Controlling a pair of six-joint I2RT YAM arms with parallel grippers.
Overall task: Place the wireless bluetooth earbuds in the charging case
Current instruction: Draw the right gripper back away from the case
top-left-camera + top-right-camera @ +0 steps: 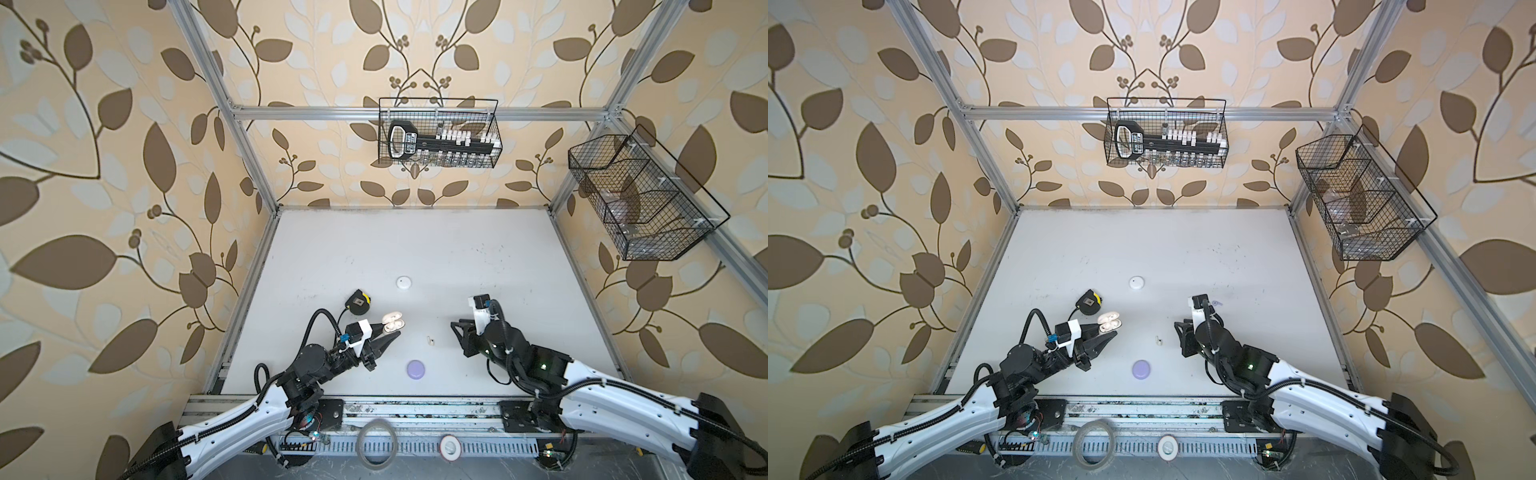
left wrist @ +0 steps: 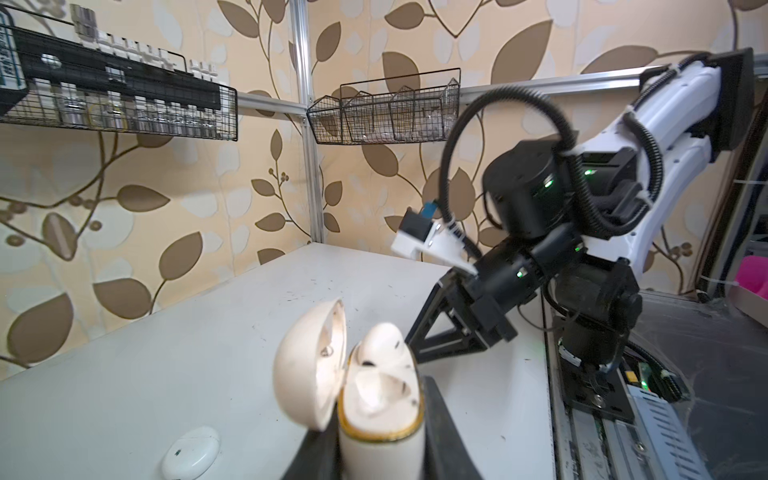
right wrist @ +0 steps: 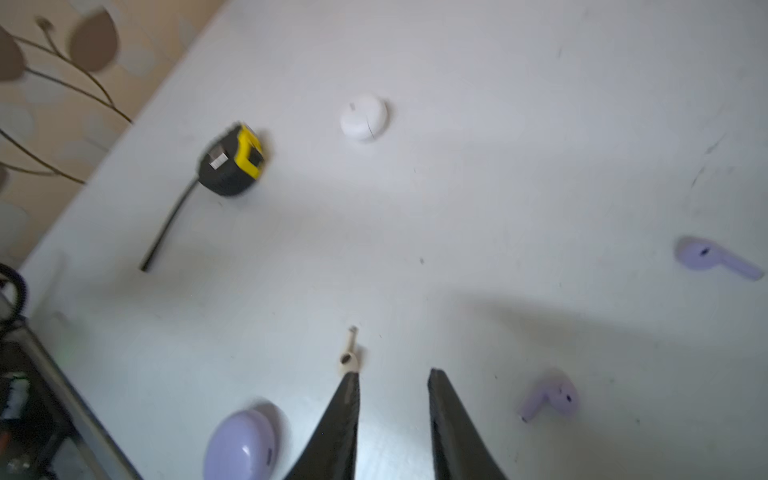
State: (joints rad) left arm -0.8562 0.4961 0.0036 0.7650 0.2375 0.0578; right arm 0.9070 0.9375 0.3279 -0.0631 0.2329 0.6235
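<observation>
- Leaf-patterned wallpaper walls in a white tabletop (image 1: 374, 249) in both top views. Take the loose cream earbud (image 1: 431, 340) as the dial's centre. The left gripper (image 1: 384, 333) sits at 9 o'clock, clamped on the open charging case (image 1: 394, 323), and the right gripper (image 1: 455, 328) sits at 3 o'clock. A closed lavender case (image 1: 416, 369) lies at 7 o'clock, a white round case (image 1: 404, 283) at 11 and a tape measure (image 1: 358, 301) near 10.
- Left wrist view: the case body is pinched upright between the dark jaws with its lid (image 2: 309, 365) hinged back. That is likely so the wells face up and the case cannot slide when something is pressed in. One well appears filled by a seated earbud (image 2: 384, 345); the other well (image 2: 374, 386) looks empty.
- Right wrist view: the right gripper (image 3: 392, 374) has its jaws a little apart with nothing between them. The cream earbud (image 3: 349, 358) lies on the table just off one fingertip (image 3: 350, 392) — close, not gripped. A lavender earbud (image 3: 552, 397) lies beyond the other jaw and a second lavender earbud (image 3: 715, 257) farther out. These probably belong to the lavender case, so the cream one seems the match for the empty well.
</observation>
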